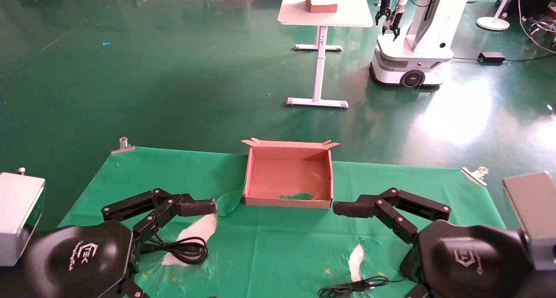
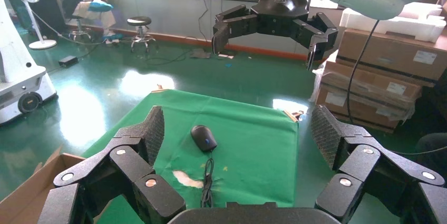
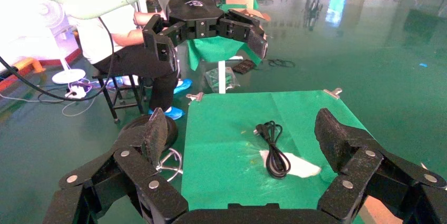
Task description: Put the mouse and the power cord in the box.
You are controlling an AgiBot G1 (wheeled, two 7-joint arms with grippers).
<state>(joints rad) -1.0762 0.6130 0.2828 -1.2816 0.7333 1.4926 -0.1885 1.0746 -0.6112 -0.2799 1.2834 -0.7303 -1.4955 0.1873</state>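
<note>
Green cloth is covering the surface [image 1: 282,246], and the box [image 1: 288,176] is sitting open and empty at its far middle edge, flaps jagged along the rim. The left gripper [image 1: 204,207] is hovering low over the near left part of the surface, its fingers spread wide apart and holding nothing. Just beside it, on a white patch where the cloth is torn, the power cord [image 1: 184,249] is lying in loose loops; the right wrist view is showing it too [image 3: 274,150]. The right gripper [image 1: 347,209] is hanging over the near right part, its jaws likewise standing wide open and empty. The mouse [image 2: 204,137] is resting on the cloth near the right side, seen in the left wrist view, with its thin cable [image 1: 354,286] trailing along the near edge. Neither gripper is touching the box, the cord or the mouse.
</note>
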